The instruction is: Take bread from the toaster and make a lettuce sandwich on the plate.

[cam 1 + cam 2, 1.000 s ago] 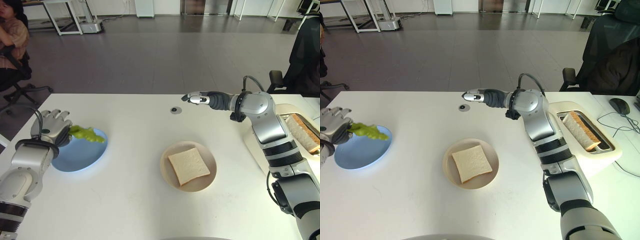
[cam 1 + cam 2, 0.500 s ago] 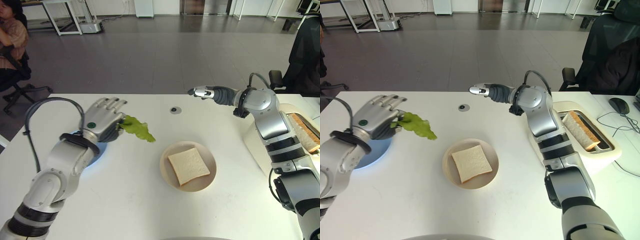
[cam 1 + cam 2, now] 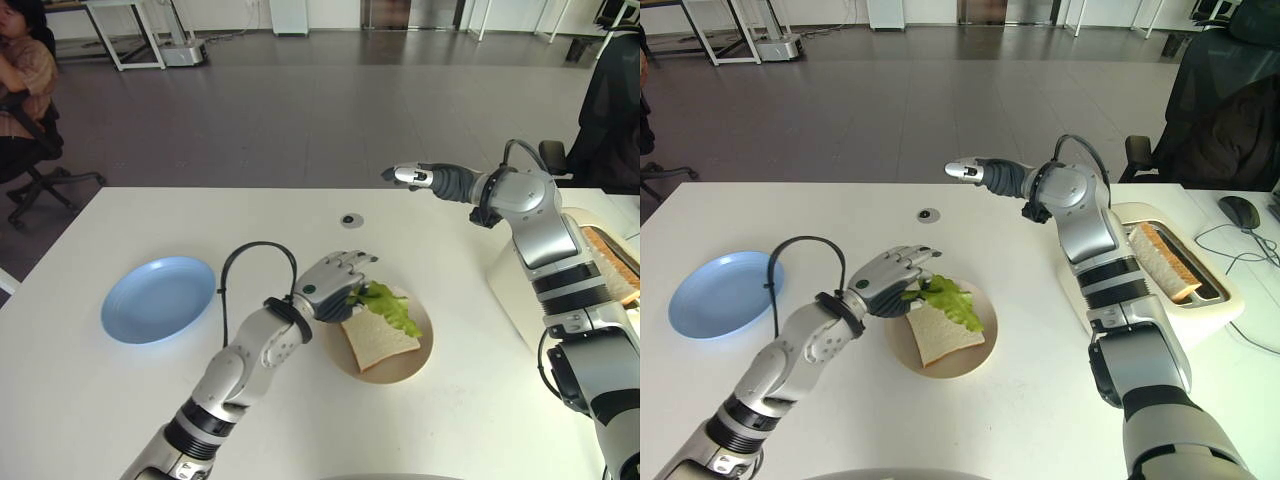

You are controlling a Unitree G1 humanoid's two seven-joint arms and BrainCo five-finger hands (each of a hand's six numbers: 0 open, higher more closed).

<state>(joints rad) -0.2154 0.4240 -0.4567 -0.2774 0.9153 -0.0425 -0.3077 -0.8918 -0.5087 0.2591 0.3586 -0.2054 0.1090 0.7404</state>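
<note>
A slice of white bread [image 3: 378,340] lies on the beige plate [image 3: 411,364] at the table's middle. My left hand [image 3: 333,287] hangs over the plate's left rim, shut on a green lettuce leaf [image 3: 391,306] that droops across the bread's far edge. My right hand [image 3: 424,178] is raised above the table's far side, fingers stretched out and holding nothing. A second slice of bread [image 3: 1161,261] stands in the white toaster [image 3: 1200,310] at the right.
An empty blue plate [image 3: 158,298] sits at the left. A small round grommet [image 3: 348,220] marks the table's far middle. A computer mouse [image 3: 1239,212] and cable lie beyond the toaster.
My left hand has carried the lettuce rightward from the blue plate to above the bread on the beige plate. My right hand has drifted slightly right and up.
</note>
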